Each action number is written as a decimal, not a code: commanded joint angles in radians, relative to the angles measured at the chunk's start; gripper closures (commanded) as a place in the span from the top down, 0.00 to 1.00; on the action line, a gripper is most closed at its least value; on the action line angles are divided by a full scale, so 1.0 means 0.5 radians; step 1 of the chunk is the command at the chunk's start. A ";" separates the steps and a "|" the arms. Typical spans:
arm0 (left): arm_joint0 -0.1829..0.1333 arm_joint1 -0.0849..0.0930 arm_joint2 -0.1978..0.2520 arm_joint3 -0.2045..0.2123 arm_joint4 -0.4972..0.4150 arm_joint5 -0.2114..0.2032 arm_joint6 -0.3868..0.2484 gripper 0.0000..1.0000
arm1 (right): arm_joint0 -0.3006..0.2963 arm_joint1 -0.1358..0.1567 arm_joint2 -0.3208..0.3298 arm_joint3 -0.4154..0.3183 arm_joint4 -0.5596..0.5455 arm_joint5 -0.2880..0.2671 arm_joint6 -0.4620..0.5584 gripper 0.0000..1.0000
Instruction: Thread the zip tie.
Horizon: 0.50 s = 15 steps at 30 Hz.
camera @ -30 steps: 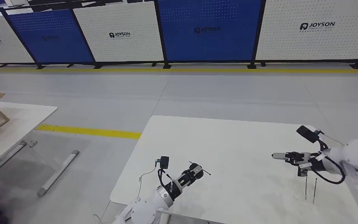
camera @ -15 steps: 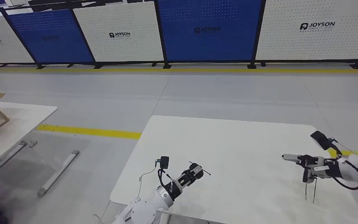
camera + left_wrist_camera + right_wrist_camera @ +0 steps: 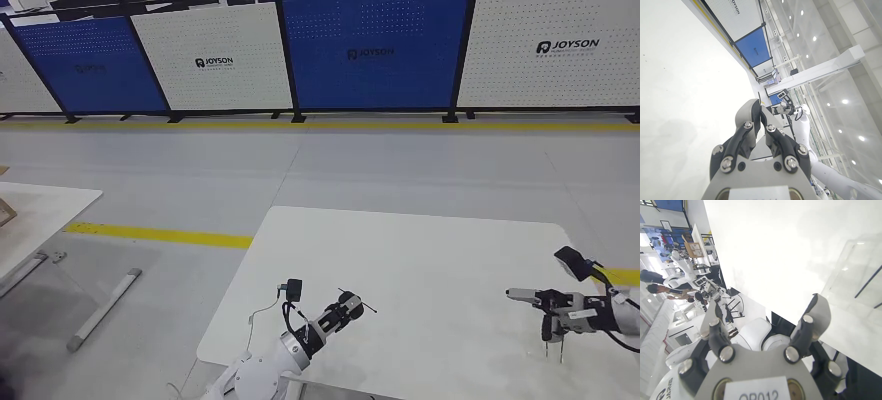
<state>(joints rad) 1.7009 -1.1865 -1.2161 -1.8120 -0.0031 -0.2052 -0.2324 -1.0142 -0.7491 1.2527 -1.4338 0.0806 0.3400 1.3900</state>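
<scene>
Barely visible tip of zip tie (image 3: 759, 97) in the clamped left end effector (image 3: 760, 109); right end effector (image 3: 764, 303) wide apart.

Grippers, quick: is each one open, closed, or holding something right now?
Left gripper: closed, pinching the zip tie at its tips.
Right gripper: open, holding nothing.
</scene>
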 commanded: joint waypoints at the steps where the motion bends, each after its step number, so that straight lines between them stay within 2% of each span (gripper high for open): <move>1: 0.000 0.000 0.000 0.000 0.000 0.000 0.000 0.00 | 0.000 0.000 0.000 0.000 0.001 0.000 0.000 1.00; 5: 0.000 0.000 0.000 0.000 0.000 0.000 0.000 0.00 | -0.014 -0.001 -0.005 -0.006 -0.010 -0.015 -0.038 1.00; 8: 0.000 0.000 0.000 0.000 0.000 0.000 0.000 0.00 | -0.029 0.009 -0.002 -0.012 -0.115 0.000 -0.104 1.00; 10: 0.000 0.000 0.000 0.000 0.000 0.000 0.000 0.00 | -0.017 0.023 0.000 -0.040 -0.187 0.000 -0.013 1.00; 13: 0.000 0.000 0.000 0.000 0.000 0.000 0.000 0.00 | -0.005 0.056 -0.015 -0.072 -0.249 -0.021 0.000 1.00; 15: 0.000 0.000 0.000 0.000 0.000 0.000 0.000 0.00 | -0.001 0.080 -0.085 -0.081 -0.242 -0.072 0.000 1.00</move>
<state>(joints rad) 1.7009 -1.1865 -1.2161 -1.8120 -0.0031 -0.2052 -0.2324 -1.0160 -0.7152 1.2299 -1.4738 -0.0453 0.3164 1.3912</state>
